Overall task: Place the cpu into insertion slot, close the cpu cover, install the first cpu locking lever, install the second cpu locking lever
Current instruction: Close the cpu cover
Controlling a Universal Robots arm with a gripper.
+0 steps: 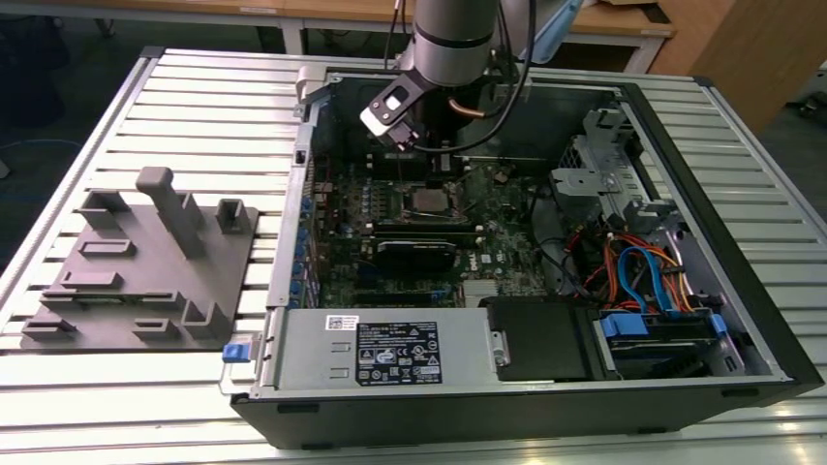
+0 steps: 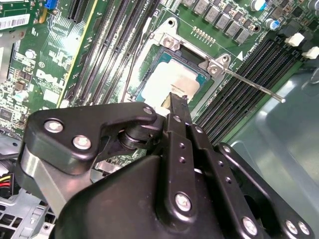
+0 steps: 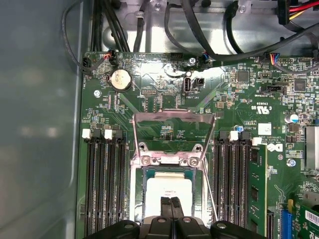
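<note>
Your end effector (image 3: 170, 200), closed on nothing, hovers just above the cpu (image 3: 168, 186) seated in the insertion slot (image 3: 147, 175): a light, stiff, fragile chip, probably best gripped by its edges.

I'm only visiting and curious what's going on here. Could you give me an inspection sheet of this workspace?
Surface: slatted metal table bearing an open computer case.
Job's things: cpu lies in the insertion slot; cpu cover tipped open; locking lever stands free.
Clutter: grey moulded tray at the exterior view's left of the case.
Grippers: gripper shut, tips at the cpu; contact unclear.
Cables: black cables past the board's edge; blue and orange cables inside the case.
Surroundings: wooden furniture behind the table.
</note>
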